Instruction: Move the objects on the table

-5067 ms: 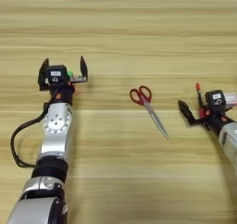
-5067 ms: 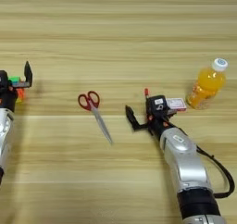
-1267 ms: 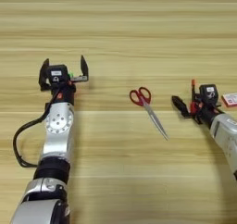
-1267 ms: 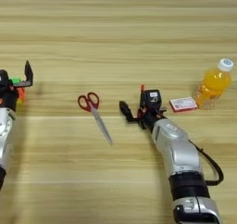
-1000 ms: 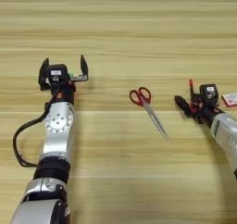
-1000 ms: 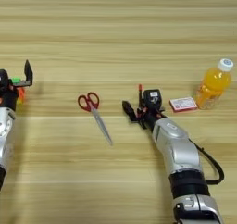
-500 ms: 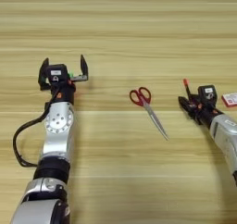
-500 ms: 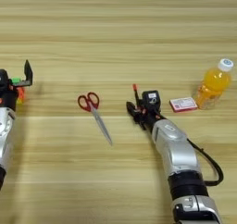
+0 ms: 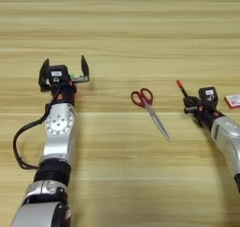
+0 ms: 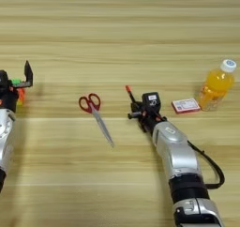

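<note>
Red-handled scissors (image 9: 149,107) lie closed in the middle of the table (image 9: 122,29), blades pointing toward me and to the right. Just right of them, my right gripper (image 9: 191,104) is shut on the lower end of a thin black pen (image 10: 131,97). The pen's red cap (image 9: 179,84) sticks out up and to the left. At the left, my left gripper (image 9: 64,64) stands open with its two fingers upright. A small multicoloured cube (image 10: 19,89) peeks out from behind its right side, mostly hidden by the gripper body.
A small red and white card (image 10: 185,105) lies right of my right gripper. Beyond it stands an orange juice bottle (image 10: 215,86) with a white cap. A black cable loops beside my left forearm (image 9: 57,127).
My right gripper has slid left, away from the card and toward the scissors, and its fingers have shut on the pen. The pen's red cap now leans further left. The left arm has not moved.
</note>
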You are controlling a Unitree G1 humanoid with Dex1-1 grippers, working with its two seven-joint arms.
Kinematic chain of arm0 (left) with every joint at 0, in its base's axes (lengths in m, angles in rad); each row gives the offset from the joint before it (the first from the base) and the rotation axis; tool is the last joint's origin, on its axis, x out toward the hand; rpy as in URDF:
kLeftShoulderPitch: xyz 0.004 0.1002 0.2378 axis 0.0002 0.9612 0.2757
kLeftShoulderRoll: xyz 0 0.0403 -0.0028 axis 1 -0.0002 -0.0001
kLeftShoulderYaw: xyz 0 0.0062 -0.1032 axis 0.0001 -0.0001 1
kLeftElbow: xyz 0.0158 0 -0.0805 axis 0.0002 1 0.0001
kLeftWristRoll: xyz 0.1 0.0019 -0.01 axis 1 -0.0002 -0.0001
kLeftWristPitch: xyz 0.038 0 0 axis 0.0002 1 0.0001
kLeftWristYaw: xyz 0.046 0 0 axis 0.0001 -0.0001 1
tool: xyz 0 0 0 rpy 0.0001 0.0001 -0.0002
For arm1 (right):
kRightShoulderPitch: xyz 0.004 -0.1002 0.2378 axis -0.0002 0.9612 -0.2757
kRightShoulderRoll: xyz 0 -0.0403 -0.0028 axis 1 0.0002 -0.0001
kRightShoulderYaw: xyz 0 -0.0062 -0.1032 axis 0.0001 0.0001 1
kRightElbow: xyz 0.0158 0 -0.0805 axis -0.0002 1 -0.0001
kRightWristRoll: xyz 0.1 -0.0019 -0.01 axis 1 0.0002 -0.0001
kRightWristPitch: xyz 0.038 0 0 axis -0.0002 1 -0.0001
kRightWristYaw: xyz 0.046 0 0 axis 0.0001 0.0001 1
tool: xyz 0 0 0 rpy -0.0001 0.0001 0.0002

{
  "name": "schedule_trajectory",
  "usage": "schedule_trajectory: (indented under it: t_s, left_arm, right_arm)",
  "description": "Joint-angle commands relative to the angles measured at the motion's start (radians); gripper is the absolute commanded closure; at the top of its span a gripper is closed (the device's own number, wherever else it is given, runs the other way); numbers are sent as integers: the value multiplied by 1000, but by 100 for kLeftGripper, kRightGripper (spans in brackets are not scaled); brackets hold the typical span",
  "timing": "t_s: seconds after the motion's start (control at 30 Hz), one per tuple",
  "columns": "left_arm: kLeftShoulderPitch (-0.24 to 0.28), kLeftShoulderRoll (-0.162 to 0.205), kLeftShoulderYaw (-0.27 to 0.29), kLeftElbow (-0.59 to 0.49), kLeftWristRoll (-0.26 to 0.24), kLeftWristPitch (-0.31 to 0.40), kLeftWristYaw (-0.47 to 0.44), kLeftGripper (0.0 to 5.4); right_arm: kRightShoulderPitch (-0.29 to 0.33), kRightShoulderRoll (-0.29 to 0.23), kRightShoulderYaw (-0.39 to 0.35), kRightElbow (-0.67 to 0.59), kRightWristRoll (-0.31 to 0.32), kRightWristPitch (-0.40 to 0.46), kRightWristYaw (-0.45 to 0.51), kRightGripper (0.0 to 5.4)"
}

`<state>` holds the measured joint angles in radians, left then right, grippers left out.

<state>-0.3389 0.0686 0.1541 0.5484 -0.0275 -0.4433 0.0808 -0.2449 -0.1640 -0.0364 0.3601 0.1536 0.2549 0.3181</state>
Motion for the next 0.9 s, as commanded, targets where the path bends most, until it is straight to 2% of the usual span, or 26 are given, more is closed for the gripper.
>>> schedule_trajectory:
  t_s: [0.03,0.47,0.9]
  left_arm:
    - [3,-1,3,-4,-3,12,6,0]
    - [-1,2,7,8,-3,11,8,0]
    - [-4,1,10,18,0,7,9,0]
  right_arm:
    - [53,10,26,69,-18,45,5,480]
    - [39,32,46,29,-4,36,34,482]
    - [1,79,114,-147,21,141,50,487]
